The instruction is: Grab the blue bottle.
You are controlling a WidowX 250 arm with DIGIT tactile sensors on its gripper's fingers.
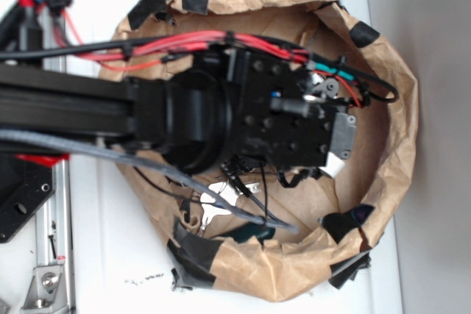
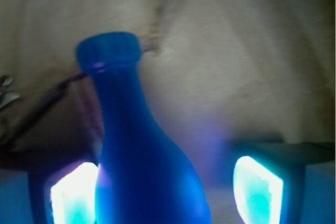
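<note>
Blue bottle (image 2: pixel 144 161) close to the wrist lens, filling the lower middle, neck and flared lip pointing up and away — between two glowing finger pads (image 2: pixel 258 190), nearer the left-hand one, contact not discernible. Gripper (image 2: pixel 167 192) jaws spread wide, a clear gap on the right side. Brown paper bag (image 1: pixel 383 174) ringing the black arm (image 1: pixel 110 112) from outside. Silver keys (image 1: pixel 221 204) on the bag floor — bottle hidden beneath the arm there.
</note>
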